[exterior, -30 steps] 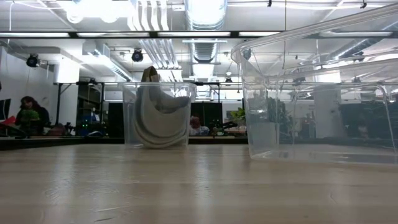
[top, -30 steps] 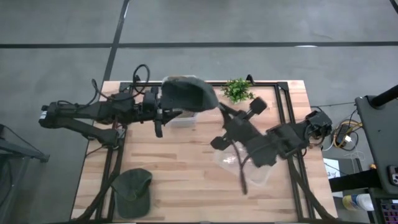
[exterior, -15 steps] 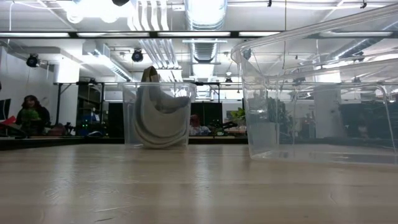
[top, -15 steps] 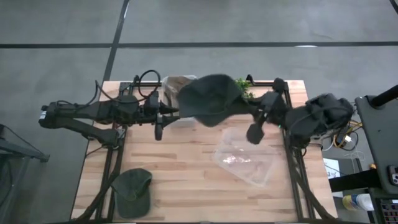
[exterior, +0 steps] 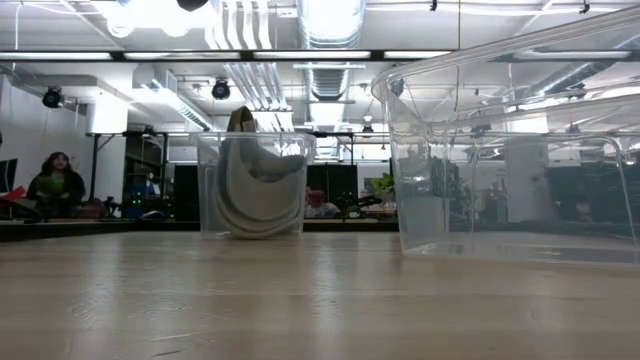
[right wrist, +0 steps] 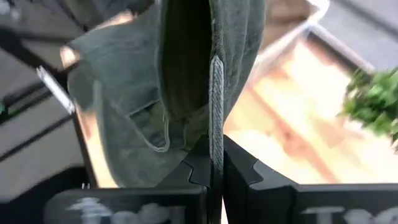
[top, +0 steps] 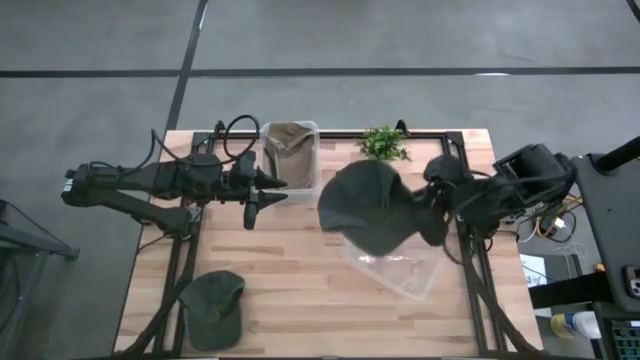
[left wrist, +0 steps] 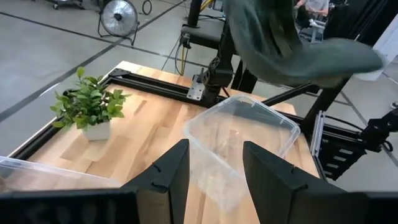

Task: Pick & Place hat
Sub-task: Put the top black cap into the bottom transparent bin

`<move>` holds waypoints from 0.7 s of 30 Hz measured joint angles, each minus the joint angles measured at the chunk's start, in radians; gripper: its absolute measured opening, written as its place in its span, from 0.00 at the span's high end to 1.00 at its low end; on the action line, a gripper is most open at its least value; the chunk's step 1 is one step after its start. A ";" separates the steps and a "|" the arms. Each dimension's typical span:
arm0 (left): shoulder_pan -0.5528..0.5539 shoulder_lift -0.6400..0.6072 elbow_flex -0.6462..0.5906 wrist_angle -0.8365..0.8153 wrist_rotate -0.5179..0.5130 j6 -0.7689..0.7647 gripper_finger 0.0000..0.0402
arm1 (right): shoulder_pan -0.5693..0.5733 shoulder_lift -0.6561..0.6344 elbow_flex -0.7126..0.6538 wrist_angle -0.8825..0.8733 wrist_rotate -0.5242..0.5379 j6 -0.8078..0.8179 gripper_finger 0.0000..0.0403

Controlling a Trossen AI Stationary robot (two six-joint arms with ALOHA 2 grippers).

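A dark grey-green hat (top: 362, 208) is in the air over a large clear bin (top: 400, 270) on the right half of the table. My right gripper (top: 428, 212) is shut on its right side; the right wrist view shows the hat (right wrist: 186, 74) ahead of the gripper (right wrist: 215, 171). My left gripper (top: 268, 188) waits open beside a small clear bin (top: 291, 158) at the far edge, and its wrist view (left wrist: 214, 180) looks toward the hat (left wrist: 292, 43) and the large bin (left wrist: 242, 143). A tan hat (exterior: 255, 190) sits curled inside the small bin. My right gripper pinches the hat between its two fingers (right wrist: 202, 168) by an edge with a stitched seam (right wrist: 216, 112). The fingers come at it from the table's right, slanting down about halfway between level and straight down. The hat is lifted clear and spreads out leftward from the fingers, above the large bin.
A small potted plant (top: 382, 145) stands at the far edge, right of the small bin. A green cap (top: 214, 306) lies at the table's near left corner. The large bin (exterior: 520, 150) fills the right of the low view. Bare wood shows in the middle.
My right gripper, staying shut on the hat, has drawn back from over the small bin toward the table's right and then its near edge. The hat has travelled with it, lifted clear, and now hangs over the large clear bin.
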 joint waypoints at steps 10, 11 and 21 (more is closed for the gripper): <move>-0.002 0.000 0.000 0.000 0.007 -0.002 0.65 | -0.058 0.009 -0.199 -0.002 -0.169 0.159 0.97; -0.002 0.000 0.000 0.000 0.007 -0.002 0.65 | -0.068 0.008 -0.220 -0.002 -0.190 0.172 0.97; -0.004 0.000 0.000 0.001 0.018 -0.002 0.65 | -0.114 -0.025 -0.439 -0.002 -0.326 0.274 0.97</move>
